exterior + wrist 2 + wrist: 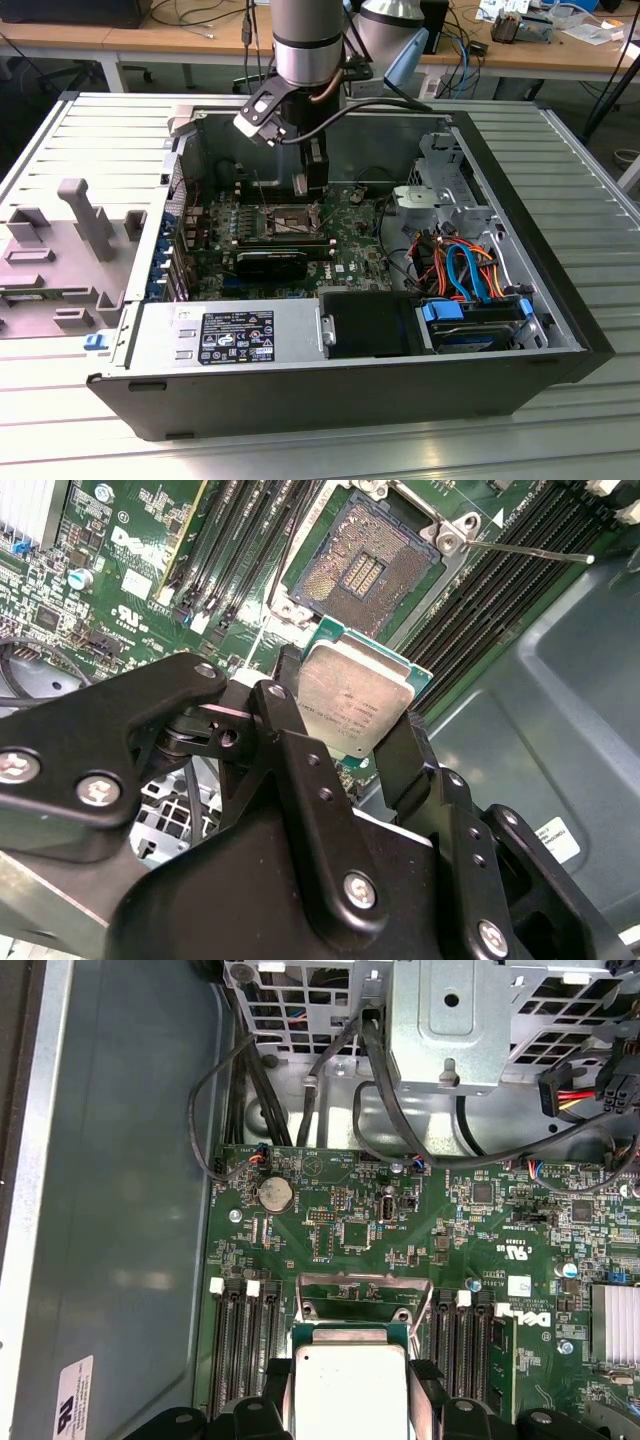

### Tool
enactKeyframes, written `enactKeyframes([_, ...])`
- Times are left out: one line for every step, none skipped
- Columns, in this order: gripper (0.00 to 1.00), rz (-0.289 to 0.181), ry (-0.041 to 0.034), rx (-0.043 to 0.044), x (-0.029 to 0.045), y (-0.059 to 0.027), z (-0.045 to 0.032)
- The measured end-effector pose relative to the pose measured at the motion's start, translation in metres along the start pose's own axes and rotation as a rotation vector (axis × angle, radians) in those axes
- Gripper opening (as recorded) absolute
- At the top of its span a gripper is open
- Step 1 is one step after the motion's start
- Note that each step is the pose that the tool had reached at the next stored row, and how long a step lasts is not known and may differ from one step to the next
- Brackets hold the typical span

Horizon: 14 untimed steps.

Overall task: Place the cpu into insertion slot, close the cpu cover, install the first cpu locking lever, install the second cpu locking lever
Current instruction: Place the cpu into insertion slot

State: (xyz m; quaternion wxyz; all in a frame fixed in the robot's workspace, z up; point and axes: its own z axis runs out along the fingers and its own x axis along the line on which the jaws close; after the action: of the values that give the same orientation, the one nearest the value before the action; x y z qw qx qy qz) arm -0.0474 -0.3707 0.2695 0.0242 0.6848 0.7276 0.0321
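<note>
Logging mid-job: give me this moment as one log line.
gripper: shut on cpu | insertion slot: empty, cpu not yet in | cpu cover: raised

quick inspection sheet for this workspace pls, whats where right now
surface: ribbed grey table, open computer case lying on it
job's things: cpu held above the board, short of the insertion slot, which is bare; cpu cover open
clutter: grey plastic fixture at the exterior view's left
grippers: gripper shut on the cpu
cables: orange and blue cables by the drive bay; black cables beside the board
surroundings: desks beyond the table
</note>
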Motion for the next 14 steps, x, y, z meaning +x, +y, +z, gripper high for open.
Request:
enactKeyframes([0.54,0.000,0.0000,0.0000,0.0000,0.0000,0.0002])
enactKeyframes([0.54,0.000,0.0001,0.0000,0.0000,0.0000,0.0003])
enactKeyframes([0.54,0.000,0.0001,0.0000,0.0000,0.0000,0.0006])
enactKeyframes([0.54,0.000,0.0000,0.0000,0.0000,-0.0001,0.0008])
enactKeyframes([0.54,0.000,0.0000,0.0000,0.0000,-0.0001,0.0010])
enactKeyframes([0.54,0.000,0.0000,0.0001,0.0000,-0.0001,0.0014])
enactKeyframes([0.54,0.000,0.0000,0.0000,0.0000,-0.0001,0.0016])
enactKeyframes([0.54,0.000,0.0000,0.0000,0.0000,-0.0001,0.0017])
enactKeyframes([0.54,0.000,0.0000,0.0000,0.0000,-0.0002,0.0020])
enactKeyframes([0.54,0.000,-0.0001,0.0001,0.0000,-0.0002,0.0021])
enactKeyframes([0.54,0.000,0.0000,0.0000,0.0000,-0.0004,0.0043])
enactKeyframes([0.54,0.000,-0.0001,0.0000,-0.0001,-0.0006,0.0066])
enactKeyframes([0.54,0.000,0.0000,0.0001,-0.0001,-0.0006,0.0067])
enactKeyframes([0.54,0.000,0.0000,0.0000,-0.0001,-0.0006,0.0069])
